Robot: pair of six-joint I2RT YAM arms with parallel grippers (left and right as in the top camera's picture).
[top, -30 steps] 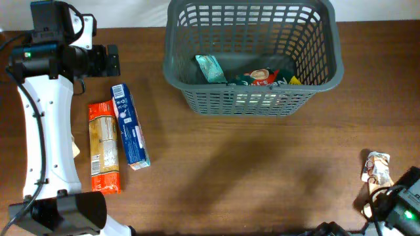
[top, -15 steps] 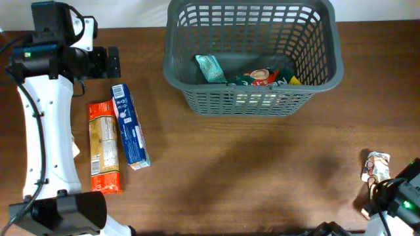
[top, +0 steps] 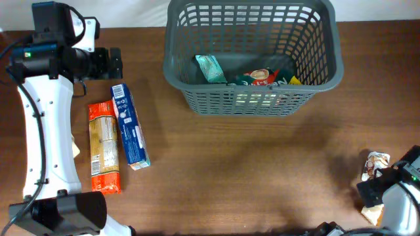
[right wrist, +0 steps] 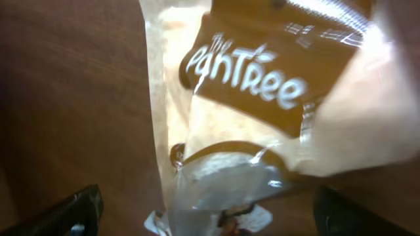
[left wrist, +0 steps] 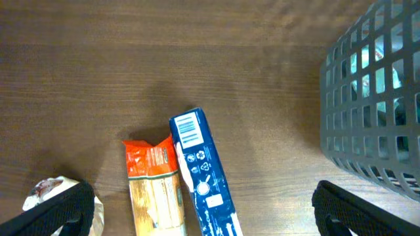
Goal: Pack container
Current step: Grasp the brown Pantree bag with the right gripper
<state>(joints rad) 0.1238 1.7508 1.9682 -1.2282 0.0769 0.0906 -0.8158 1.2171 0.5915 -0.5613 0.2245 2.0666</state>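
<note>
Trouble is brewing at 4 o'clock: the right gripper [right wrist: 207,206] is hovering, jaws wide apart, over a shiny brown packet [right wrist: 262,85] that's lying skewed. I'm guessing a pinch could be catching only crinkly film and dropping it on the haul to the basket [top: 252,101], sitting at 12 o'clock. The left gripper [left wrist: 203,210] is gaping too, at 10 o'clock, above the blue box [left wrist: 200,170].

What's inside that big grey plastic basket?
The large dark grey slotted plastic basket holds a pale teal packet, a green-and-red packet and a yellow corner beside it. Its near wall and the packets cover whatever lies lower or underneath.
</note>
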